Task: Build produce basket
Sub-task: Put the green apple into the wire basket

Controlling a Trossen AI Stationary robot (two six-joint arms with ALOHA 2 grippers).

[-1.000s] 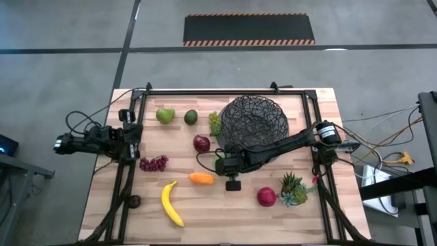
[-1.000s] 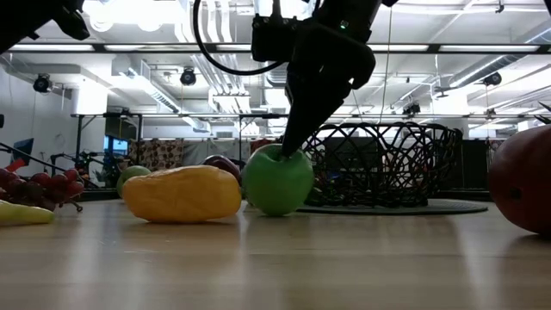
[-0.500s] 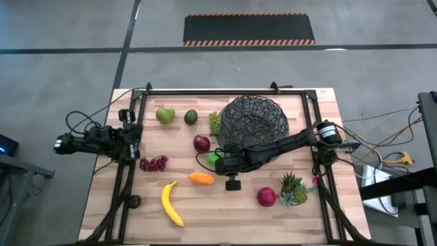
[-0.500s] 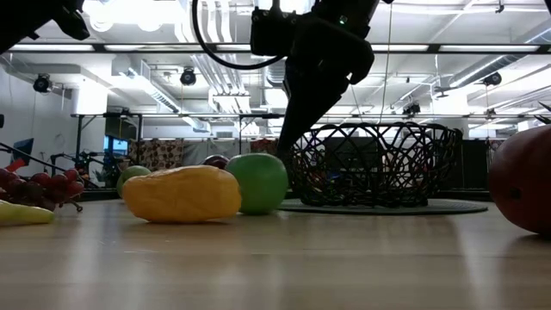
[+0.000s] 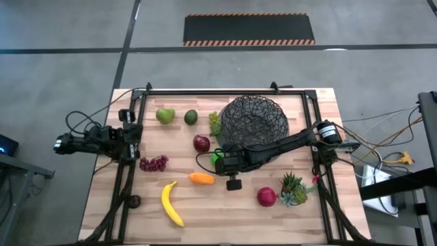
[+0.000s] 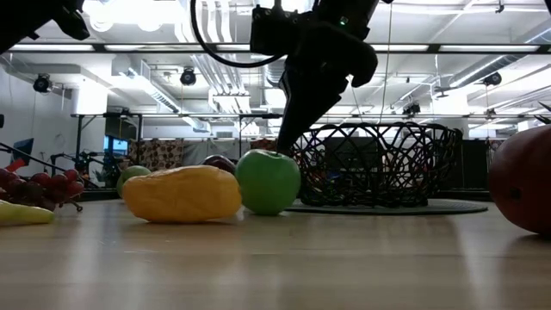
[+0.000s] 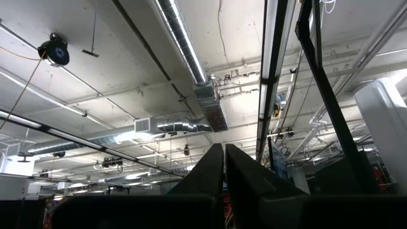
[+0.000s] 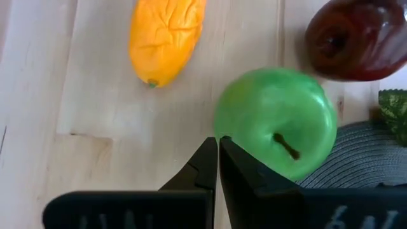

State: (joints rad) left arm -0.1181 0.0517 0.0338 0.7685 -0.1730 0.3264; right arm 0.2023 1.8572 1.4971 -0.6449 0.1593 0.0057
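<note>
At centre frame, the right gripper (image 8: pixel 217 147), fingers pressed together (holding nothing), hangs beside the green apple (image 8: pixel 275 121) on the table. Next: opening to grasp it.

Floor (image 5: pixel 61 68): grey concrete, crossed by dark seam lines. Black mat (image 5: pixel 249 29) with an orange-striped edge lies beyond the table's far side. Ceiling (image 7: pixel 127 76) — white, open, carrying a ribbed metal duct (image 7: pixel 181 44), conduit and bright strip lights (image 6: pixel 146 13). Table top (image 6: pixel 275 258) — pale wood planks.
</note>
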